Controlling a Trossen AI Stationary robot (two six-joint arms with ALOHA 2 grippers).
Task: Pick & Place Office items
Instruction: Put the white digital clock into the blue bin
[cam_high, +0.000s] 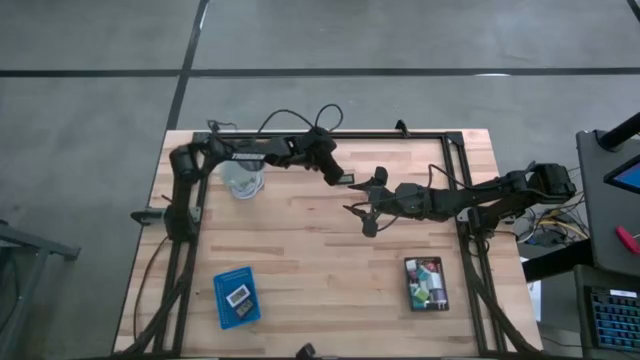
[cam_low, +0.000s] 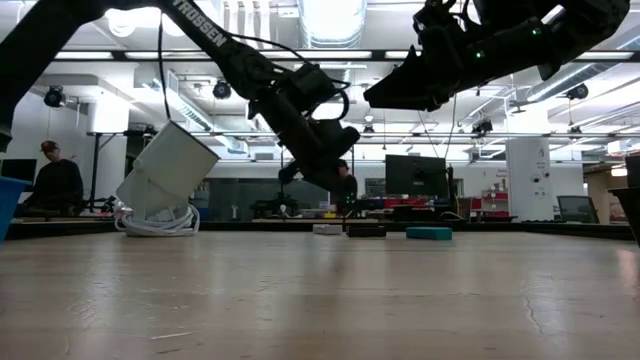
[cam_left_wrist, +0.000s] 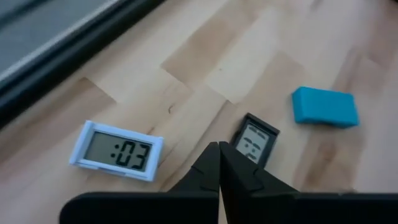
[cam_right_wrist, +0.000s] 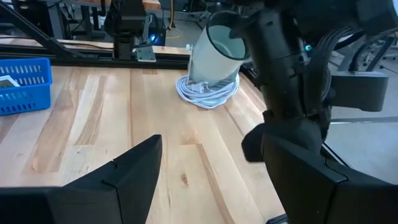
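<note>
Three office items lie on the table near its far edge: a white clock with a display (cam_left_wrist: 118, 151), a flat dark rectangle with a label face (cam_left_wrist: 255, 140) and a teal block (cam_left_wrist: 325, 107). In the low view they show in a row: clock (cam_low: 327, 229), dark rectangle (cam_low: 366, 230), teal block (cam_low: 428, 233). My left gripper (cam_left_wrist: 219, 155) is shut and hovers just above the dark rectangle (cam_high: 350, 178), touching nothing. My right gripper (cam_right_wrist: 211, 174) is partly open, raised above the table's middle (cam_high: 366, 205), to the right of those items. More items fill the black tray (cam_high: 426, 284).
A white cylindrical device leans tilted on a coil of white cable (cam_low: 155, 222) at the far left. A blue tray (cam_high: 237, 297) holding flat items sits near the near-left edge. The black frame rail (cam_high: 400, 135) runs along the far edge. A person (cam_low: 55, 185) sits beyond the table.
</note>
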